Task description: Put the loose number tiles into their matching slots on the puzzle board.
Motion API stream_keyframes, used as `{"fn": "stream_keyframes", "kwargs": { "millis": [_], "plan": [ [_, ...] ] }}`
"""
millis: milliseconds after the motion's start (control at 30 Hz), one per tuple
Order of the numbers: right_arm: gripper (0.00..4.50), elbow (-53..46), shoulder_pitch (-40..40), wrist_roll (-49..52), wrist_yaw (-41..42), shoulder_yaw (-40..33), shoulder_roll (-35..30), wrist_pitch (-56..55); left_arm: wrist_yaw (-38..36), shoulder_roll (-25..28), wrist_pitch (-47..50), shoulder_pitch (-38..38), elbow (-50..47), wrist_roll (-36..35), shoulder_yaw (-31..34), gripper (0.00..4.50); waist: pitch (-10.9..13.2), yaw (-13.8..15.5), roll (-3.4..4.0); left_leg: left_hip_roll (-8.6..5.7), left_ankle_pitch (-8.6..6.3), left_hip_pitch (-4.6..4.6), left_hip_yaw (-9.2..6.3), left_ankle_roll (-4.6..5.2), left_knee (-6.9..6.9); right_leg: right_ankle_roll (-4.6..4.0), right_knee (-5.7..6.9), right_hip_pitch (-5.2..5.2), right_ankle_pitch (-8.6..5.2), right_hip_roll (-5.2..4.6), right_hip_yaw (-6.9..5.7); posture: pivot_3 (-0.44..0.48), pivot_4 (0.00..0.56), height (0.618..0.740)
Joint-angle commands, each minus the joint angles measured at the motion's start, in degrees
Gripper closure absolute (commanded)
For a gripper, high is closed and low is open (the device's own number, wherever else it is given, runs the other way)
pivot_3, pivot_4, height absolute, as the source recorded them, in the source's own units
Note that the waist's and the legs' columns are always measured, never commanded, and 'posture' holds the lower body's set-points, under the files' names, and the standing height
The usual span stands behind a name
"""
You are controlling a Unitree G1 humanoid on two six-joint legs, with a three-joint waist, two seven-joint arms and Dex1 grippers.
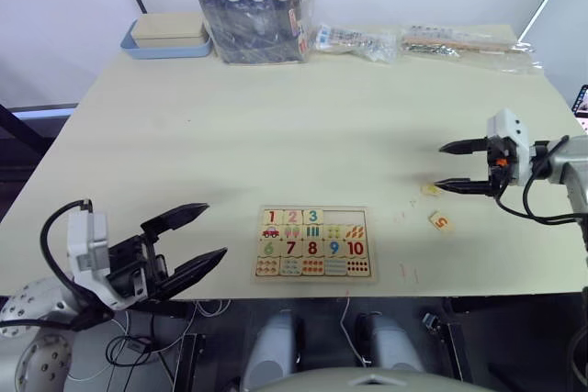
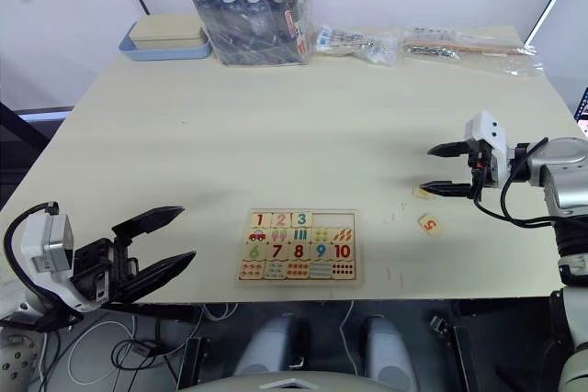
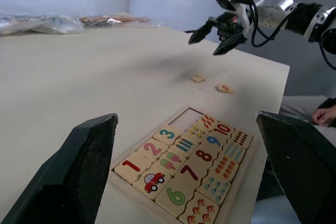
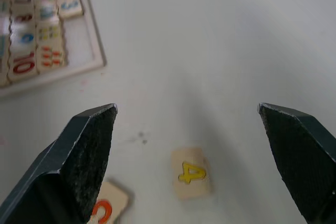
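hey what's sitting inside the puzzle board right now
The puzzle board holds tiles 1, 2, 3 in the top row beside an unfilled slot, with 6 to 10 below. Nothing covers it.

The board (image 1: 314,245) is showing 1, 2, 3 along its top row and 6, 7, 8, 9, 10 on the third row. One loose tile (image 4: 191,173) is showing a yellow 4; another (image 1: 441,221) is showing an orange 5.
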Motion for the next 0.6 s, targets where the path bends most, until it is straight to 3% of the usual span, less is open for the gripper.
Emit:
{"fn": "stream_keyframes", "kwargs": {
  "millis": [33,467,567,600],
  "plan": [
    [0.00,6.4,-3.2,-4.8,0.4,1.7,0.3,-5.9,-1.0,0.4,-0.2,1.0,-0.8,-1.2,2.3,0.03,0.0,-0.1,0.01,-0.01,0.00,0.01,0.02,0.00,0.01,0.00,0.00,0.00,0.00,0.00,0.02,0.000,0.150,0.740],
    [0.00,24.1,-10.8,-13.3,0.7,5.0,5.6,-16.8,-4.5,1.8,-0.6,0.6,3.6,0.0,4.0,0.03,0.0,-1.4,0.05,0.02,0.02,0.03,0.02,-0.03,0.00,0.00,0.01,0.01,0.01,0.07,0.03,0.000,0.150,0.740],
    [0.82,25.1,-10.8,-13.9,0.2,4.5,6.0,-17.5,-5.6,1.8,-1.4,0.8,5.5,0.9,4.3,0.00,0.1,-1.4,0.10,0.02,0.02,0.03,0.02,-0.03,0.00,0.00,0.02,0.00,0.01,0.06,0.03,0.000,0.150,0.740],
    [1.35,25.2,-10.6,-14.2,-0.2,4.4,6.1,-18.0,-5.8,1.7,-1.7,0.9,6.0,1.1,4.3,0.00,0.1,-1.4,0.09,0.02,0.02,0.03,0.02,-0.03,0.00,0.00,0.02,0.00,0.01,0.05,0.03,0.000,0.150,0.740]
  ]
}}
